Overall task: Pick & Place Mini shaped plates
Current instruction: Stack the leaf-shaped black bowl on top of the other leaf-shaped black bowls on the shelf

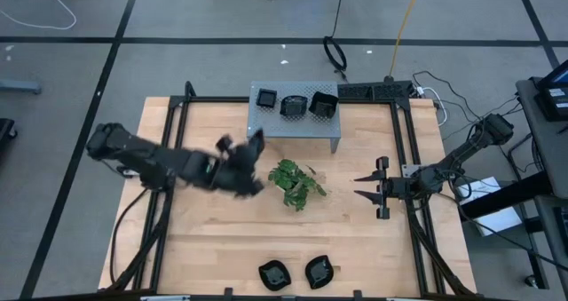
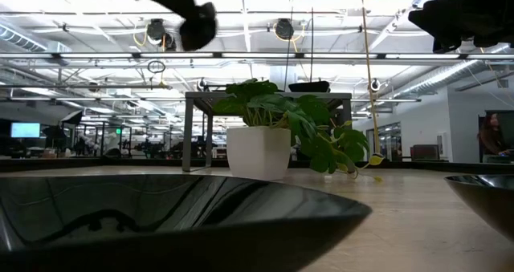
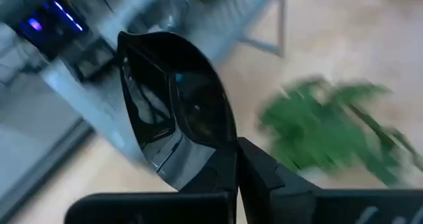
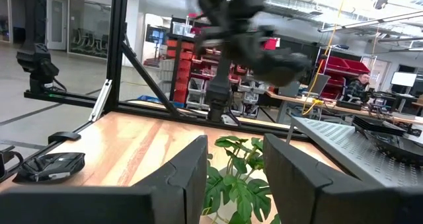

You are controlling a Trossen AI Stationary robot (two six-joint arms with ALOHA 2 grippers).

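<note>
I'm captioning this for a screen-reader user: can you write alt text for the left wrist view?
The left tool, shut, grips a glossy black mini plate by its rim, held above the wooden table. Behind it are a blurred green leafy sprig and the grey perforated metal stand.

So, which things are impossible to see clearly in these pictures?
- High view: the left hand is blurred by motion, so the black plate it holds cannot be picked out there.
- Left wrist view: the green sprig and grey stand are smeared.
- Low view: two near plates are cut off by the picture's edges.
- High view: the fine details of the plates on the stand are too small to tell.
</note>
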